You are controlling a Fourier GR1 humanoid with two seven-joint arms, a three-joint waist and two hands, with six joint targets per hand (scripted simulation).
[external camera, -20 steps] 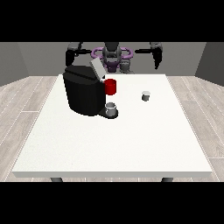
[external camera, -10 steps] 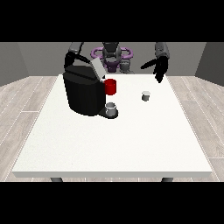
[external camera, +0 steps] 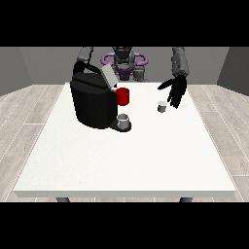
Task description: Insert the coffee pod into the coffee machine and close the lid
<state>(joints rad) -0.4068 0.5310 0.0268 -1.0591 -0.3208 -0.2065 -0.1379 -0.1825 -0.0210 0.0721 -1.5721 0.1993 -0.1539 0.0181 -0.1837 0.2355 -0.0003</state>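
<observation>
The small grey coffee pod [external camera: 162, 106] stands on the white table [external camera: 146, 160], right of the black coffee machine [external camera: 93, 101], just beside the straight, spread fingers of the hand at the view's right [external camera: 176, 90], untouched.

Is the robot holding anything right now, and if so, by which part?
Nothing. The hand at the view's right hangs open just above the coffee pod, not touching it. The other hand is hidden behind the coffee machine.
</observation>
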